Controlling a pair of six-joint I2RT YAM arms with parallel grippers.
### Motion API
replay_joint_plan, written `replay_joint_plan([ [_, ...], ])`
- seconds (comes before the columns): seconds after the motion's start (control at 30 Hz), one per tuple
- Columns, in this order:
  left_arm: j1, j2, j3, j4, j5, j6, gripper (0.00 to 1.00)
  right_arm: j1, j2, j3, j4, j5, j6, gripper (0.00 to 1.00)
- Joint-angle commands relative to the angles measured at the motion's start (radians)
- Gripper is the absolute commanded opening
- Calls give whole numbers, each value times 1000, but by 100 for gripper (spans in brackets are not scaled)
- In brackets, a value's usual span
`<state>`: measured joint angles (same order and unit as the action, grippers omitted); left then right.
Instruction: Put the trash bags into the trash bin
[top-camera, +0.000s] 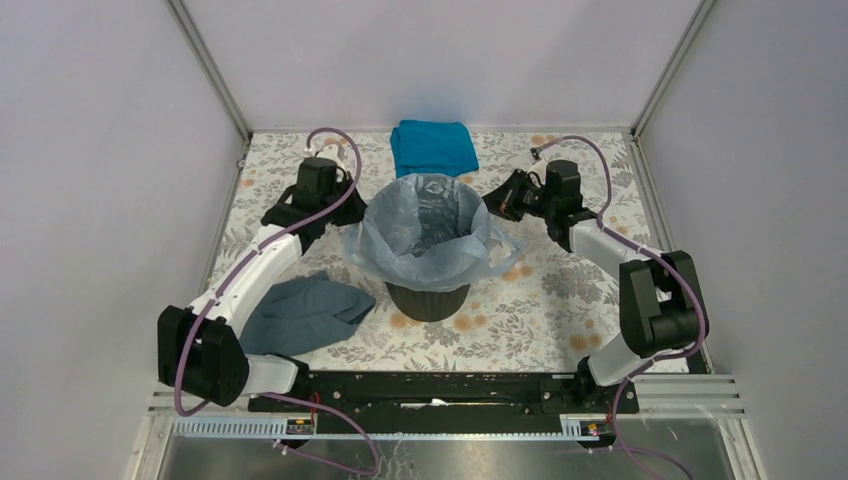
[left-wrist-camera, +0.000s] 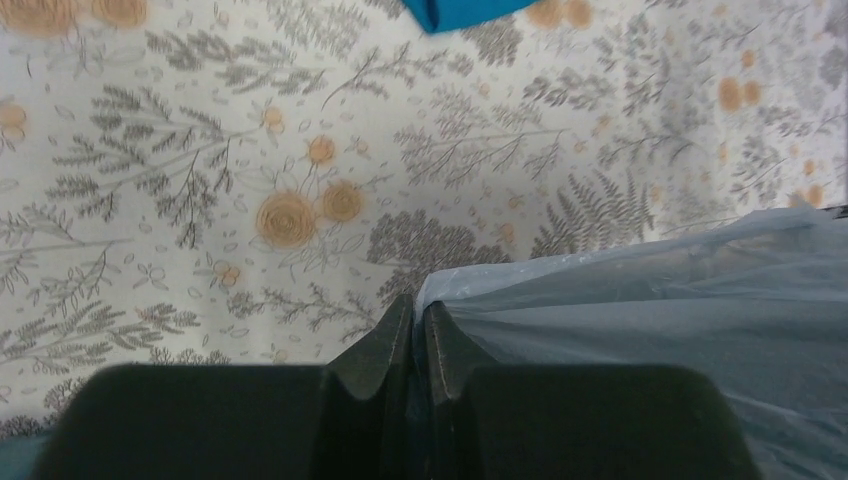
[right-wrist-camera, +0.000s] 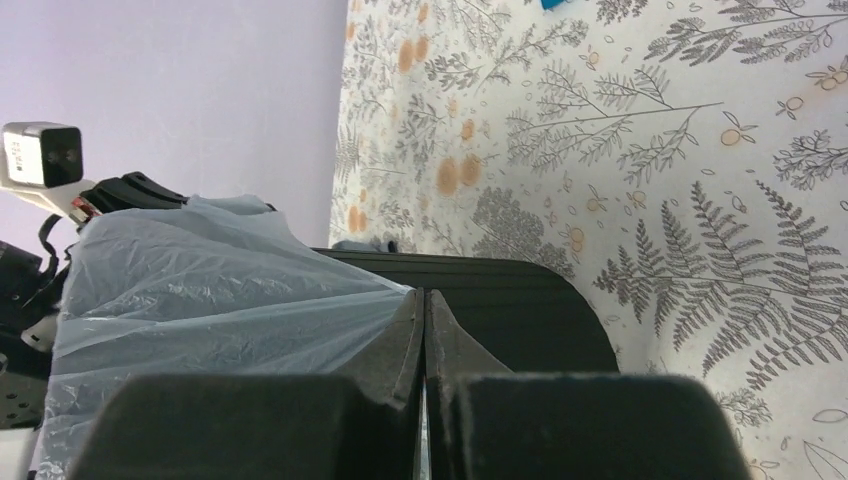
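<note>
- Trash bag sits in the trash bin, mouth open, with film folded out over the rim all round and hanging partway down the outside.
- Bin stands upright mid-table; only its black lower body shows below the draped film.
- Left gripper is at the bin's far-left rim, fingers pressed together on a corner of bag film. The rest of the bag stretches off to its right.
- Right gripper is at the far-right rim, fingers also pinched together with the bag edge running right up to the tips. Black bin wall is just behind them.
- The two grippers face each other across the bin mouth, with the bag between them.
- Teal cloth lies at the table's far edge, just beyond the bin and apart from it.
- Dark grey cloth lies near-left, beside the left arm's forearm and close to the bin base. I cannot tell if they touch.
- Floral table is bare to the right and near side of the bin.
- Enclosure walls stand at the left, right and far table edges; both wrists are well inside them.
</note>
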<state>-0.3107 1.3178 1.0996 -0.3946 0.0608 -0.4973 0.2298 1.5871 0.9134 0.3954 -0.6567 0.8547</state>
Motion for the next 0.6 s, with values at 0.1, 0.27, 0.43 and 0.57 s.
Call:
replay_joint_plan([
  [0.1,5,-44,-132,27,-9,-7,10,38,-97,95,-190,83,-146,0],
  [0.27,5,-113,-231,26,2,-36,9,40,-92,85,-296,129,-264,3],
  [0.43,6,-149,-186,-43,-28,5,12,40,-125,169,-542,244,-411,15],
  [0.57,5,-142,-198,-26,29,7,15,40,-161,245,-705,323,-491,50],
])
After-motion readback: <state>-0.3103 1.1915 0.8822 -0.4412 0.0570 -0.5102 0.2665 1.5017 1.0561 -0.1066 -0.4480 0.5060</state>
